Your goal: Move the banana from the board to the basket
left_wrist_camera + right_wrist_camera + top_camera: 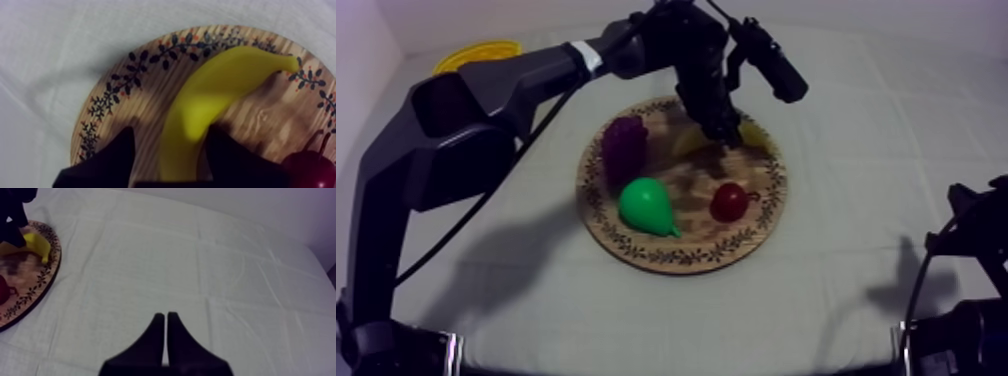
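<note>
The left arm (486, 110) stretches from the frame's left edge to the upper centre of the top view. There the left gripper (724, 128) is down on the far side of the board (681, 250). The banana (754, 135) lies along the board's upper right rim, partly hidden under the gripper, with yellow showing on either side of it.

In the left wrist view the fingers (112, 160) stand apart, astride the banana's thick middle. One is right against its side. The other has a strip of wood showing between it and the fruit, so the grip is not closed.

The small red fruit (729, 202) sits on the board just beside the banana, close to one finger. The grapes (624, 148) are on the board's left and the pear (648, 207) below them, both apart from the gripper.

The basket (476, 52) is at the upper left of the frame, well apart from the board, with the left arm crossing in front of it.

The right gripper (166, 317) hangs over bare cloth (200, 263), fingers together as a narrow wedge with nothing in them. The board's edge is off to its side.
</note>
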